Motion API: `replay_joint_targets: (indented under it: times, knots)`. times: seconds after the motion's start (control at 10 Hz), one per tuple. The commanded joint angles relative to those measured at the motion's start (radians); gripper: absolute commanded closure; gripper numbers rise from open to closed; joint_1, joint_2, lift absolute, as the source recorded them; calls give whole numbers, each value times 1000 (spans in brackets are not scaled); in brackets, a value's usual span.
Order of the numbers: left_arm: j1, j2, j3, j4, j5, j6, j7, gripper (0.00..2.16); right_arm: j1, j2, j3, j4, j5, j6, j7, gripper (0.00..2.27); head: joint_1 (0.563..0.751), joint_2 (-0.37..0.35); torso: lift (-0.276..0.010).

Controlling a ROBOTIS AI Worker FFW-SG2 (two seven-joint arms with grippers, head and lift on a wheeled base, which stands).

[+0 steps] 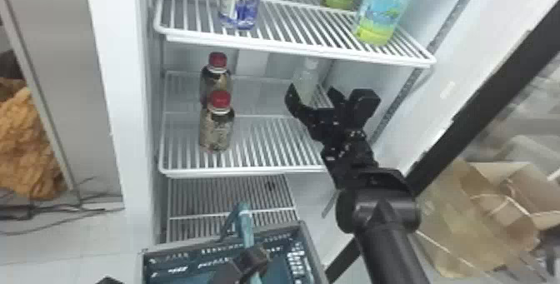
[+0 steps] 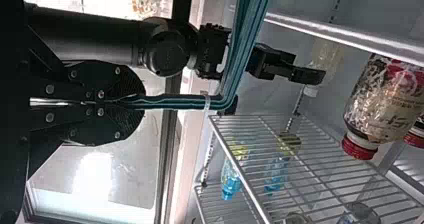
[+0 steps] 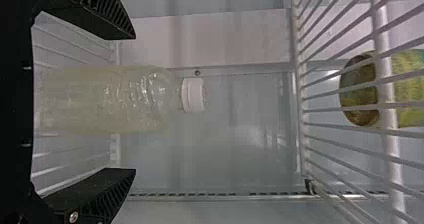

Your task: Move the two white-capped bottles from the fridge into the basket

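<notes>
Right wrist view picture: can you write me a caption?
Open right gripper facing a white-capped bottle inside the fridge.

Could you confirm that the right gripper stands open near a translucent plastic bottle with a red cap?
Not quite: the screw cap is white, as the right wrist view shows. The right gripper does stand open near that translucent plastic bottle.

In the head view, bright, diffuse light fills the fridge (image 1: 127, 95), dimming below the lower shelf (image 1: 246, 172); faint highlights edge the dark right arm (image 1: 389, 241). In the left wrist view, strong glare whitens part of a pale surface (image 2: 125, 189). In the right wrist view, soft light leaves small glints on the bottle (image 3: 120, 99).
</notes>
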Motion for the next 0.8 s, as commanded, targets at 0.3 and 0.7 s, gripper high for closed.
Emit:
replay_joint_targets:
  times: [0.3, 0.7]
  knots:
    - [0, -2, 0, 0, 0, 0, 0, 1116, -64, -2, 32, 98, -5, 16, -21, 116, 695, -350, -260]
    - [0, -2, 0, 0, 2, -2, 0, 1116, -91, -2, 34, 133, 3, 9, -38, 107, 695, -350, -260]
